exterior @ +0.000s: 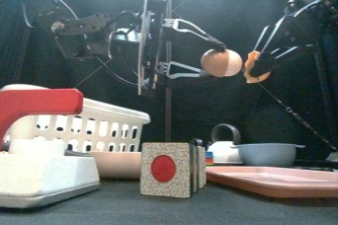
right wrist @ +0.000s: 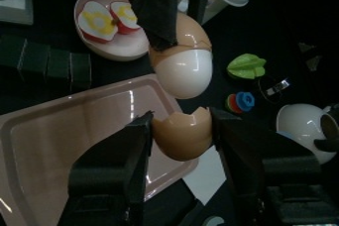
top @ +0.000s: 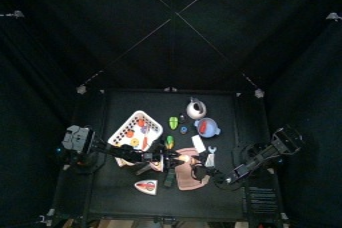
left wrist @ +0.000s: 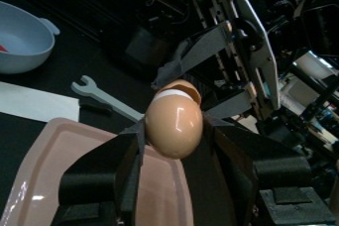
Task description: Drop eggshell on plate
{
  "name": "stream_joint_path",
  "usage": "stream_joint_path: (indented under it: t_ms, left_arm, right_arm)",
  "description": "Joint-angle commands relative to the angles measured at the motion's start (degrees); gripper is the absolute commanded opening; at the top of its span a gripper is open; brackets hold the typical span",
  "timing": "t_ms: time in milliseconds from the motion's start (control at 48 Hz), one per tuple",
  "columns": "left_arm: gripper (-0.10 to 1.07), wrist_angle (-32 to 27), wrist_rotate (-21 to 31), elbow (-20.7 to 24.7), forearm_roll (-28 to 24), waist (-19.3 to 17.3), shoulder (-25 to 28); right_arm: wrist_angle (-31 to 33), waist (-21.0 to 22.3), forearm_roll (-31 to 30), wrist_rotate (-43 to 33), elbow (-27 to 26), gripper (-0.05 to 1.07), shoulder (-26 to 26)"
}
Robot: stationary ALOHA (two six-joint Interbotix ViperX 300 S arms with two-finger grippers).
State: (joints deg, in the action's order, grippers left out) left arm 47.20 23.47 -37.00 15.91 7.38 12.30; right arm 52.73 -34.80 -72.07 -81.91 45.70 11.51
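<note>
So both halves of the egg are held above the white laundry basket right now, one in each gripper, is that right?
Not quite. Each gripper does hold a piece, the left gripper the larger egg half and the right gripper the brown eggshell, but they hang above the pink plate, not the basket. The right wrist view shows this.

Both arms are showing mostly black. The left black two-jawed gripper (left wrist: 169,166) is presenting broad, flat, matte black jaws rising from the bottom edge of its wrist view. The right black two-jawed gripper (right wrist: 181,166) is presenting matching matte black jaws. At the upper left of the front view, thin black cables (exterior: 136,46) are looping in arcs around grey-black metal brackets. At the upper right of the left wrist view, the other arm's black frame is showing slim silver edges.
</note>
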Motion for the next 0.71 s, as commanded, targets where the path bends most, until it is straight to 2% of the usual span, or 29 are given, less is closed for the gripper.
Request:
stream_joint_path:
  t_ms: [0,208,354,688]
  left_arm:
    - [0.66,0.5,-0.1,0.4,-0.2,-0.3,-1.8]
    - [0.66,0.5,-0.4,-2.4,-2.1,-0.2,-3.7]
    - [0.66,0.5,-0.3,-4.7,-4.8,-0.3,-5.0]
    - [0.66,0.5,-0.4,-4.9,-5.6,-0.1,-4.6]
  right_arm:
    - [0.2,-0.3,0.3,-0.4,-0.4,0.63,1.6]
    - [-3.7,-0.1,4.7,-0.6,0.8,0.65,1.3]
    - [-7.8,0.8,5.2,-0.4,1.1,0.65,0.9]
    - [-16.3,7.9,6.5,-0.7,3.1,0.69,0.1]
